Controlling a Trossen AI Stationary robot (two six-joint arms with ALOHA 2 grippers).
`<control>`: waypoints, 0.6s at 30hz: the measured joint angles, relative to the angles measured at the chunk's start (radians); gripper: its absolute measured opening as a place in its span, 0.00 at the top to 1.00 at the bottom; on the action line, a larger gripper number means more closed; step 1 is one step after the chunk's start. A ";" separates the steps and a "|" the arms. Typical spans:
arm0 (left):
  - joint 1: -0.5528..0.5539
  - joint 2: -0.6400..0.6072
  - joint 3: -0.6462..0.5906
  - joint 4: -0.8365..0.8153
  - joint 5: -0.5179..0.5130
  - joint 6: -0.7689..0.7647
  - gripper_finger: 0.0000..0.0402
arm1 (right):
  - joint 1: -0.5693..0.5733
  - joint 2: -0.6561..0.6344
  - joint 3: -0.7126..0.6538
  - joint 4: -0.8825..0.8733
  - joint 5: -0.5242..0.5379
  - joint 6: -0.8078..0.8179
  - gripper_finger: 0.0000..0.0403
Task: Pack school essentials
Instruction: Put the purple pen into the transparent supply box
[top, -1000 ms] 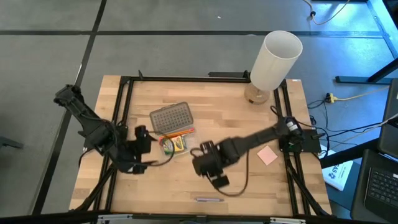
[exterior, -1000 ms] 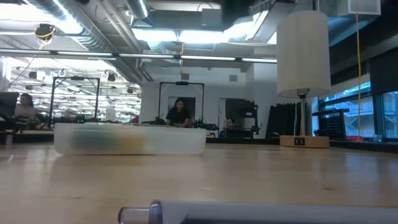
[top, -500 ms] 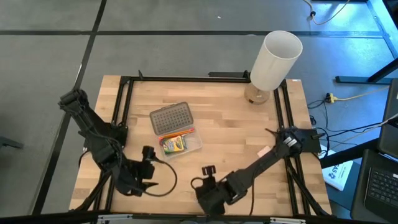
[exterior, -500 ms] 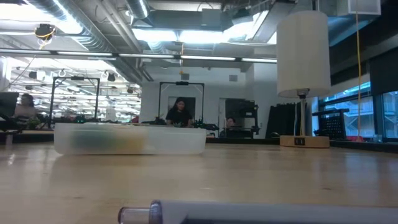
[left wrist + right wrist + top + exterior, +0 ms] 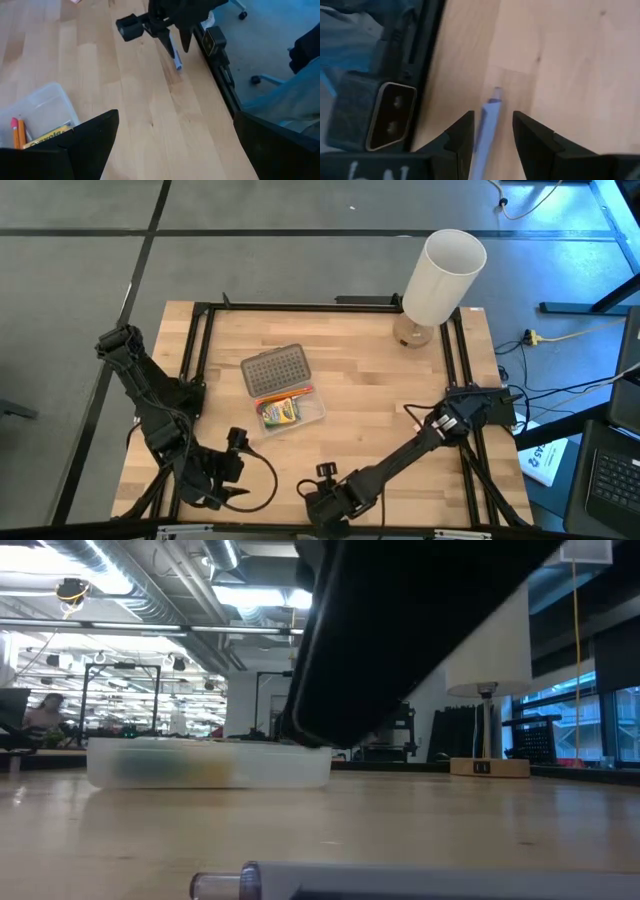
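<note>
Both fingers (image 5: 465, 131) of my right gripper (image 5: 491, 131) straddle the pen (image 5: 487, 125) at the table's (image 5: 370, 385) 6 o'clock edge, part-open, not gripping. It's so slim it might roll off if I close crooked. Left gripper (image 5: 222, 480) idles wide at 7.

Wooden surface (image 5: 360, 390), black frame rails (image 5: 200, 350) along its sides. Tall white cylinder (image 5: 443, 276) upright at the far right corner. Clear plastic case (image 5: 300, 408) mid-surface, dimpled grey lid (image 5: 273, 369) touching its far side. Person (image 5: 44, 712) in the room beyond.
</note>
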 joint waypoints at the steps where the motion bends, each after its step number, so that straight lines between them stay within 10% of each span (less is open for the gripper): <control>1: 0.000 0.000 0.000 0.000 0.000 0.000 0.03 | 0.000 0.003 0.000 0.005 -0.008 0.004 0.66; 18: 0.001 0.000 0.000 -0.001 -0.001 0.007 0.03 | -0.003 0.048 0.000 0.033 -0.014 0.049 0.66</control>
